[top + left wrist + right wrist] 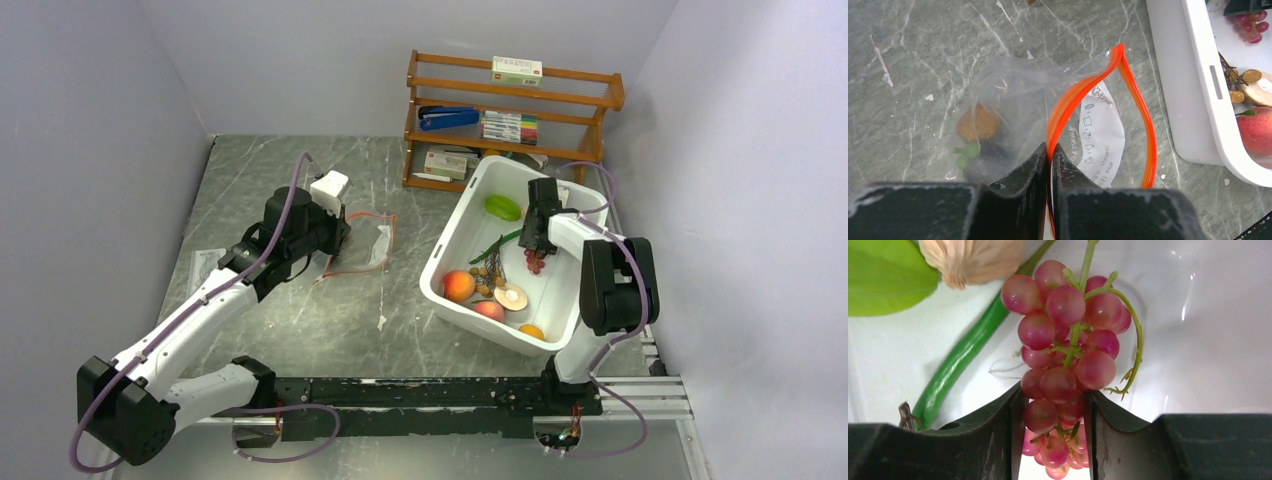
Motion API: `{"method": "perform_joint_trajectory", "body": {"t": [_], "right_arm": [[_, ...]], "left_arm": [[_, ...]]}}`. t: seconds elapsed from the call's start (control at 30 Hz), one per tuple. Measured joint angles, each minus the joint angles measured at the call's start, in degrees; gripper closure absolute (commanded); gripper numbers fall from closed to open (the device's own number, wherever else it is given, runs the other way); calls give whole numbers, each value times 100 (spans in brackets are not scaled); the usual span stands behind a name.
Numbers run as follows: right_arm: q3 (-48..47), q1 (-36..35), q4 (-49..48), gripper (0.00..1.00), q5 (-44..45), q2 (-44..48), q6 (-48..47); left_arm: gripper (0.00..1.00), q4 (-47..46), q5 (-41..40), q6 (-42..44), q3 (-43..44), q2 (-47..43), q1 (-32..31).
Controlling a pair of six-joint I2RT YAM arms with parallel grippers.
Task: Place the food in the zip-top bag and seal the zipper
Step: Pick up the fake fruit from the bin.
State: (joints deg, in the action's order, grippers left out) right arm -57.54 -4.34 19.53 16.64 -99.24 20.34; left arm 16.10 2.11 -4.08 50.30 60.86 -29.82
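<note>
**Bench** (300,320): grey, veined stone; carries all items below.

**Bag** (365,245): clear, held up by its mouth left of the bin and apart from it. The mouth gapes. A tan round piece (978,122), a green scrap and something dark show through the film, too blurred to name. A printed white label (1100,135) lies inside.

**Zipper** (1075,95): orange strip, its two halves bowed apart into a loop.

**Left gripper** (1049,150): closed tight, pinching one half of the zipper between its fingertips.

**Bin** (480,322): white, right of centre, set askew.
- **Grapes** (1068,340): red bunch on a green stem, at the bin's right side.
- **Pod** (955,375): long and green, just left of the grapes.
- **Bulb** (970,257): pale, past the pod's far end, next to a plump green fruit (883,277).
- **Berries** (484,272): brown, on twigs, mid-bin.
- **Peaches**, two (459,286), at the near left, with a halved fruit (511,296) touching them.
- **Orange** (532,331): in the near corner.

**Right gripper** (1052,395): inside the bin, partway closed, with the lower grapes between its fingers and both fingers against the bunch. Whether the bunch is lifted cannot be told.

**Rack** (617,92): wooden, behind the bin; holds a blue stapler (448,117), markers (508,127) and boxes.
</note>
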Motion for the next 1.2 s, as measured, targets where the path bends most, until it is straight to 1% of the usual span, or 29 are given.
{"method": "perform_joint_trajectory", "body": {"t": [0.23, 0.6, 1.2], "right_arm": [[463, 0, -83, 61, -35, 647, 131], [461, -85, -35, 63, -105, 1425, 210], [76, -463, 723, 64, -658, 2983, 9]], "left_arm": [[93, -4, -24, -2, -2, 0, 0], [93, -9, -111, 0, -2, -15, 0], [93, 2, -234, 0, 0, -15, -2]]}}
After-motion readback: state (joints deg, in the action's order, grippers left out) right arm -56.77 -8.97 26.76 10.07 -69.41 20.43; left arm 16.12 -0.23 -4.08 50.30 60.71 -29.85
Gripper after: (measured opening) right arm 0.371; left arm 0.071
